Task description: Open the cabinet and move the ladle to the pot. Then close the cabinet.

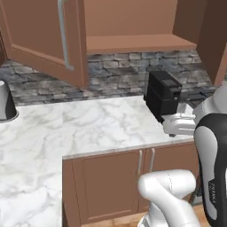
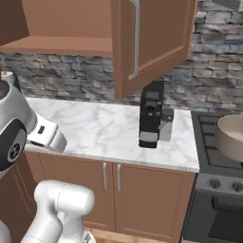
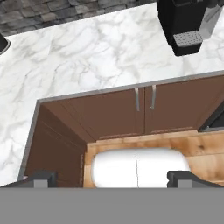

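Marble counter (image 1: 88, 128) runs under the cabinet (image 1: 133, 44), whose two doors already hang swung out, one at the left of the left base view (image 1: 44, 40) and the other in the right base view (image 2: 152, 42). My gripper (image 3: 113, 178) hangs low in front of the base cabinets (image 3: 131, 109), looking down at the counter edge and the floor, with its two fingertips (image 3: 41, 178) spread wide apart and nothing between them. What I can see of the open cabinet shelf (image 1: 142, 42) from above shows no ladle; I cannot tell where on the shelf it lies or which way its handle points, since only part of the shelf's upper face shows in the base cameras. So the relation that matters is plain height: the shelf is well above my fingers and behind them, past the black coffee machine (image 2: 153, 116). The pot (image 2: 232, 135) sits on the stove (image 2: 213, 142) to my right, beyond the coffee machine. I judge I must lift and tip the hand upward before any reach can be aimed.
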Controlling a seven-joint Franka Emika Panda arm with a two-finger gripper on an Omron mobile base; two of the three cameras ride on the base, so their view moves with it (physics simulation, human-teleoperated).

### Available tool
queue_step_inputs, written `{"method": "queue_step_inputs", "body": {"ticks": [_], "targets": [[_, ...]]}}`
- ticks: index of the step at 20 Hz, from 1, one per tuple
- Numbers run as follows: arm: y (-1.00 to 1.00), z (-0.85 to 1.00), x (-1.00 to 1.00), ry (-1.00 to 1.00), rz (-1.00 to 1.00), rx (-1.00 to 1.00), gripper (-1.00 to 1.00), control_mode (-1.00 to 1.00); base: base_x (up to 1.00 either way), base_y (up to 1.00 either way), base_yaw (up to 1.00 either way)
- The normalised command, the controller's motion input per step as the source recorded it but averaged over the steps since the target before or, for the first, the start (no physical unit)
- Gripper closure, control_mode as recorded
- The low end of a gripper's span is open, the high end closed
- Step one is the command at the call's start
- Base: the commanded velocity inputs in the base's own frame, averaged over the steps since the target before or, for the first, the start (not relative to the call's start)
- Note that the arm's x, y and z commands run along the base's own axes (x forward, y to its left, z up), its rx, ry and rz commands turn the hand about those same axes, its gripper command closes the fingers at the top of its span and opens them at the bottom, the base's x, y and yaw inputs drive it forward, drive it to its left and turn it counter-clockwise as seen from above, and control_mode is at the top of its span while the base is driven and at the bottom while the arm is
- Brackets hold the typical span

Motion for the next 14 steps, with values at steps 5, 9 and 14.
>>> {"method": "queue_step_inputs", "body": {"ticks": [5,9,14], "targets": [[0.00,0.00,0.00,0.00,0.00,0.00,-1.00,1.00,0.66,0.26,-0.01],[0.00,0.00,0.00,0.00,0.00,0.00,-1.00,1.00,0.72,0.23,0.00],[0.00,0.00,0.00,0.00,0.00,0.00,-1.00,1.00,0.63,0.18,0.00]]}}
